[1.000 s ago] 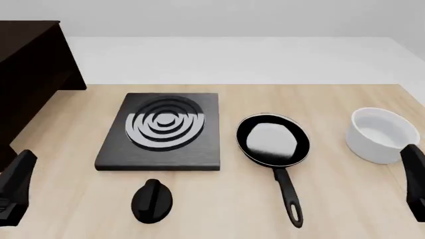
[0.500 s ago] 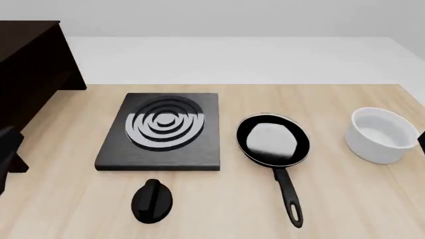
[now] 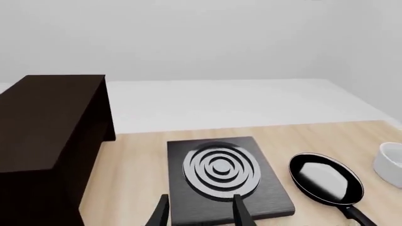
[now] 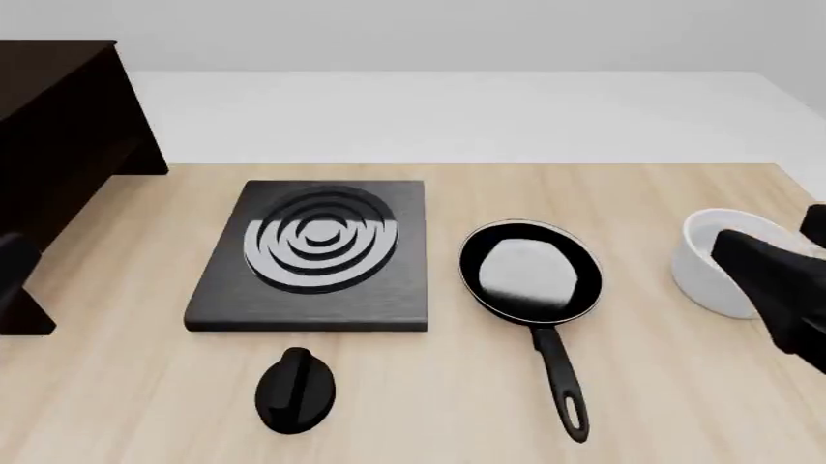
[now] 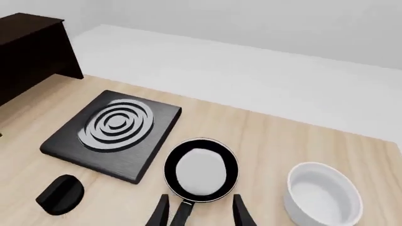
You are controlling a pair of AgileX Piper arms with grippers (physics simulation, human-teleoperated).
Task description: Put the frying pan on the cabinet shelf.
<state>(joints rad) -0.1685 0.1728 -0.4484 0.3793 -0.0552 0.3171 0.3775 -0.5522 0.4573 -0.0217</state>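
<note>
The frying pan [image 4: 531, 272] lies on the light tabletop right of centre, its long handle [image 4: 563, 382] pointing toward the near edge. It also shows in the wrist views [image 3: 326, 179] [image 5: 201, 170]. The dark brown cabinet [image 4: 54, 126] stands at the far left, with its flat top board [image 3: 47, 117] in sight; I see no inner shelf. My left gripper [image 3: 199, 214] is open, hovering at the far left by the cabinet, far from the pan. My right gripper [image 5: 201, 212] is open by the white bowl, holding nothing. The right arm [image 4: 775, 290] comes in over the bowl.
A square black burner plate [image 4: 316, 256] with silver rings lies left of the pan. A black oval knob [image 4: 296, 389] sits in front of it. A white bowl [image 4: 722, 256] stands at the right, partly covered by the right arm. The left arm [image 4: 15, 290] shows at the left edge.
Both arms rose from the bottom corners. The left arm has settled at the left edge, and the right arm has swung in over the white bowl. The pan has not moved.
</note>
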